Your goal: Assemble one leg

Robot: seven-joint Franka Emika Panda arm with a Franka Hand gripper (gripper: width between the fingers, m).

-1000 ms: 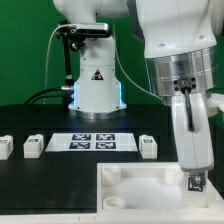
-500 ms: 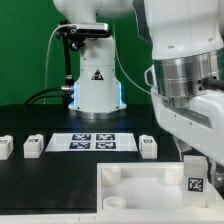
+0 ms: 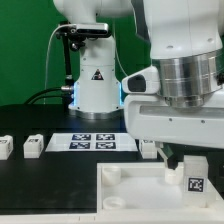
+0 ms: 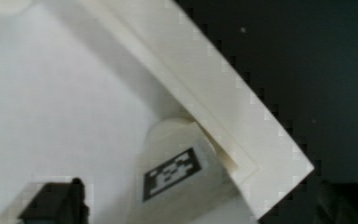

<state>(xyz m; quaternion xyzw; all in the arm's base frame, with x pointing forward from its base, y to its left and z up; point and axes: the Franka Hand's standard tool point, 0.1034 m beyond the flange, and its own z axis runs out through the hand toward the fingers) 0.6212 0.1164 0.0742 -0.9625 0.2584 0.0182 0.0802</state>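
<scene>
- Leg (image 3: 194, 176): smooth white block, square tag, standing on flat white panel (image 3: 130, 185) near its raised rim.
- Gripper (image 3: 186, 157): above the leg; open.

Bright, even light (wrist view blurred)
</scene>
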